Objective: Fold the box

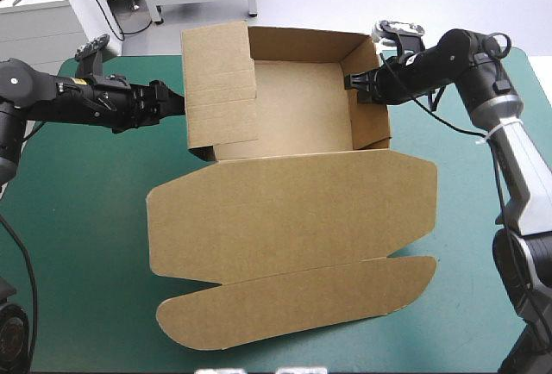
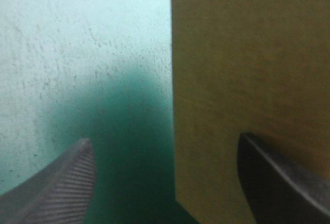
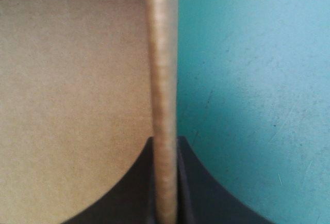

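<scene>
Up close, the right jaws pinched a wall of the box (image 3: pixel 162 79); the left jaws stood wide apart. Only the high view showed the lid (image 1: pixel 293 210) flat, lower middle.

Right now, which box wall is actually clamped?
The right wall, held in the shut right gripper; the left gripper hangs open at the left wall.

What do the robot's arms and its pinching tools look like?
The left arm is black and chunky. The right arm is black, then silver-grey lower down, with a white band. The left tool and right tool each have two broad black fingers like curved fins; one has fine ridges.
</scene>
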Controlling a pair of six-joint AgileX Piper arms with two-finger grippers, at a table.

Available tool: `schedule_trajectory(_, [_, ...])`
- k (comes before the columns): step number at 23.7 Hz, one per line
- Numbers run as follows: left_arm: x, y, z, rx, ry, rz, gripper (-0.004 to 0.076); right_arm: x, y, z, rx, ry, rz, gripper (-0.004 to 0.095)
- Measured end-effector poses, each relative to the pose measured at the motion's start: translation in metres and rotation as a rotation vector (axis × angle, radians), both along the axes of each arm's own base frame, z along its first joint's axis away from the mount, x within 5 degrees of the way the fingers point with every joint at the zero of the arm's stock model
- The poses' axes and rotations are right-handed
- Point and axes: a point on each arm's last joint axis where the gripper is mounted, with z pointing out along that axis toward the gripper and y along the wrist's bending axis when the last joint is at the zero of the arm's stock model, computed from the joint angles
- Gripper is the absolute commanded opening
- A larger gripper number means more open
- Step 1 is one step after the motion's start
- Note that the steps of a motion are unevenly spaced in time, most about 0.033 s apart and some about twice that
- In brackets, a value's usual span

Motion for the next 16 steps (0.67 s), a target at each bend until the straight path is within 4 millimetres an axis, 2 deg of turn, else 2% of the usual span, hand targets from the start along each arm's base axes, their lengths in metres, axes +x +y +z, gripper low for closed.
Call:
schedule_trajectory(7, [-0.009,-0.016,0.006,0.002,-0.02,-0.053,0.0529,0.011,0.032,-0.022,0.014,0.015,0.03,-0.0003])
schedule_trajectory(16, [-0.013,-0.02,0.007,0.04,-0.03,-0.069,0.0529,0.016,0.054,-0.042,-0.007,0.044,0.061,-0.0003])
